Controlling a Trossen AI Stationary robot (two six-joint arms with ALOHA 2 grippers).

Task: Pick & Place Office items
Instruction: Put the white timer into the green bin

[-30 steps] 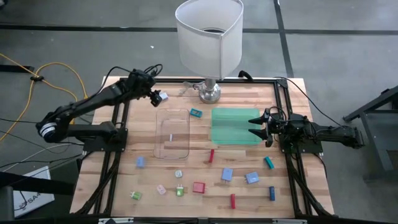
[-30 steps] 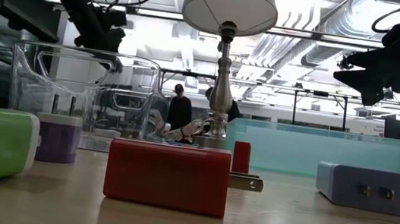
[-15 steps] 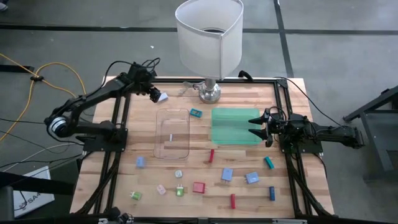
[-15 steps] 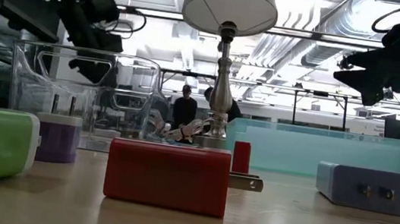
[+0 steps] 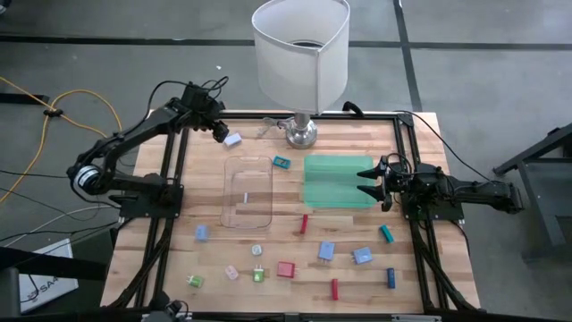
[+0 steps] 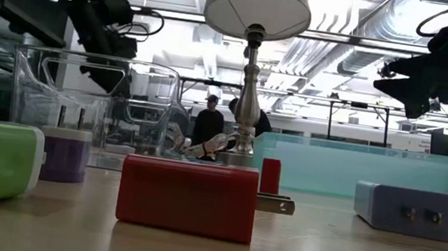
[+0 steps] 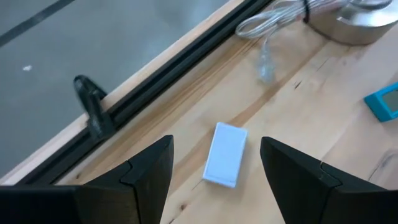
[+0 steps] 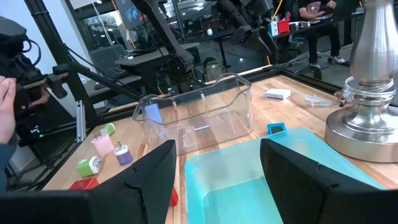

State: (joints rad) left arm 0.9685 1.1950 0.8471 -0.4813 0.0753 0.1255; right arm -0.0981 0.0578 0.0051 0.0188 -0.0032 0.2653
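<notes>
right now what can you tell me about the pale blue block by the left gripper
The pale blue block is a small, smooth, flat rectangular piece, plastic by its look, lying flat on the wooden table near the far left corner, close to the black frame rail. Nothing touches it. The left gripper hovers above it, fingers open on either side. A clear cable lies farther off, toward the lamp base.

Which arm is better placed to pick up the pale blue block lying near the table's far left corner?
Left. Its open hand hovers directly over the pale blue block, while the right hand waits across the table at the green tray.
</notes>
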